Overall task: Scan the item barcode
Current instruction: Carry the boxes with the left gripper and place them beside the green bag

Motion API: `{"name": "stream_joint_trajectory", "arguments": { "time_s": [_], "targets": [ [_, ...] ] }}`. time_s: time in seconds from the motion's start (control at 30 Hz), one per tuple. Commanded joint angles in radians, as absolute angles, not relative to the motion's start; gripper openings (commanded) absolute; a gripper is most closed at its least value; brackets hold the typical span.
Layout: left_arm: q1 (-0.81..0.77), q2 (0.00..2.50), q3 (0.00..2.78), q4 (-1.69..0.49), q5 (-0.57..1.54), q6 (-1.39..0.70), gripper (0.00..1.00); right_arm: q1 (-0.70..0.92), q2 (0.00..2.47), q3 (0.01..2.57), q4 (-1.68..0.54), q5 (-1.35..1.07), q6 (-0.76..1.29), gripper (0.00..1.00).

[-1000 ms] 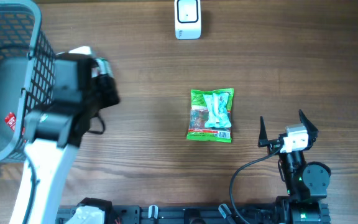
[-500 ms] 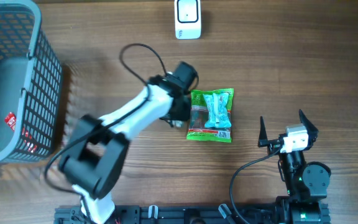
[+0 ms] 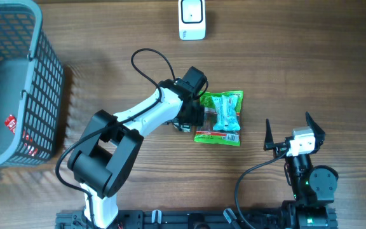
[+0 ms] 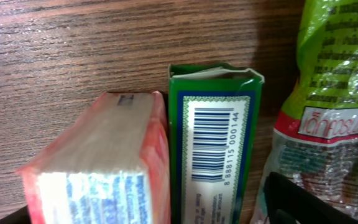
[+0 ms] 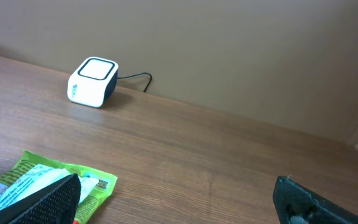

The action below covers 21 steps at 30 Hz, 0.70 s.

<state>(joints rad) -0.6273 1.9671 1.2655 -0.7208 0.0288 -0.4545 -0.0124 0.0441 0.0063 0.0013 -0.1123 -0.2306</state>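
A second ago the left arm was over by the basket (image 3: 40, 76). Now it reaches across the table (image 3: 297, 57) to the middle, and the left gripper (image 3: 192, 117) sits at the left edge of the green packet (image 3: 221, 117). The packet has been nudged a little to the right since half a second ago. In the left wrist view the jaws are closed in a grip. One finger (image 4: 303, 202) shows beside the green box (image 4: 213, 137), and the other finger is mostly hidden behind the red box. Two boxes are held between the jaws. A red box (image 4: 104, 162) is pressed side by side against the green box, whose barcode label faces the camera. The green box is just beside the packet, but whether they touch cannot be told. The right gripper (image 3: 288, 122) has not moved. It is parked near the right front of the table with its fingers spread wide and nothing between them, well apart from the packet. The scanner (image 3: 191, 19) stands at the far edge of the table, well away from both grippers and the boxes.
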Motion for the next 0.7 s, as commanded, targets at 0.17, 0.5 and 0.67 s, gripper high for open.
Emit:
{"name": "stream_joint_trajectory", "arguments": {
  "time_s": [0.17,0.5,0.67],
  "targets": [
    [-0.575,1.871,1.264,-0.722,0.044,-0.457,0.89,-0.016,0.043,0.006,0.007,-0.128,-0.236,1.0],
    [-0.562,1.704,1.265,-0.72,-0.033,-0.452,0.88,-0.016,0.042,0.006,0.007,-0.128,-0.236,1.0],
    [-0.436,1.525,1.271,-0.721,-0.073,-0.45,0.88,-0.016,0.043,0.006,0.007,-0.128,-0.236,1.0]
  ]
}}
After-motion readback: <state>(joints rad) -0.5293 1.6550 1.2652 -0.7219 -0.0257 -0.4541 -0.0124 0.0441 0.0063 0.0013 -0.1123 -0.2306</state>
